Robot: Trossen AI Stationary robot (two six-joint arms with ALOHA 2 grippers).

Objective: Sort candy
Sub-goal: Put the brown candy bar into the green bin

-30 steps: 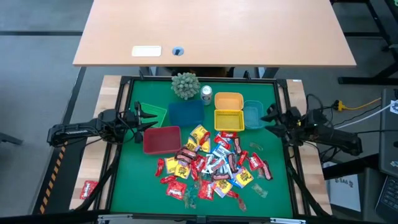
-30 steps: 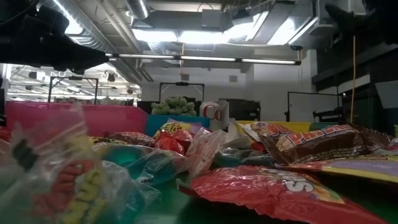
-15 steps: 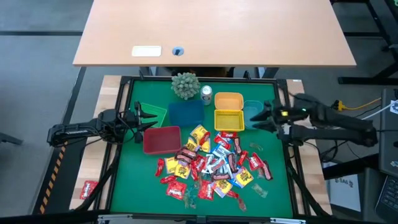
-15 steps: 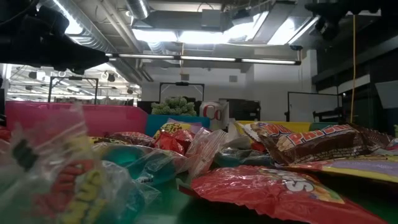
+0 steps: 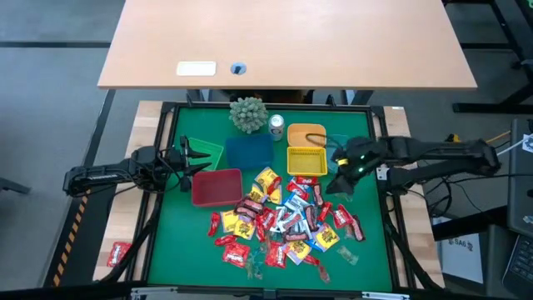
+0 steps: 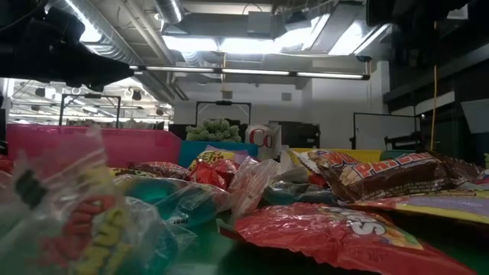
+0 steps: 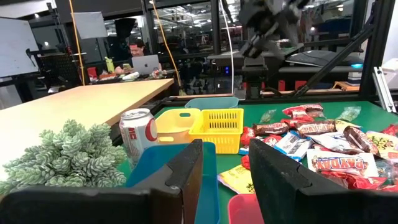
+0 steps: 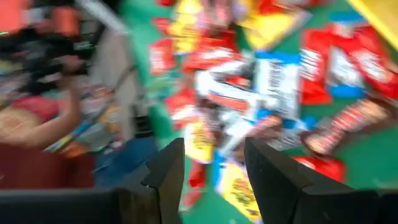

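Lying in a big heap on the green surface (image 5: 171,250), the candy (image 5: 283,218) fills the middle and near side. One red piece (image 5: 118,252) sits alone off the left edge. The right tool (image 5: 340,160) hangs by the yellow basket (image 5: 306,160), its fingers (image 8: 166,169) apart and holding nothing. The left tool (image 5: 196,159) waits at the left edge near the red bin (image 5: 216,187), fingers (image 7: 186,167) apart, empty too.

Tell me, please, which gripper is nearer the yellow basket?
Right. The right gripper hovers just beside the yellow basket, while the left gripper waits across the mat, beyond the blue bin.
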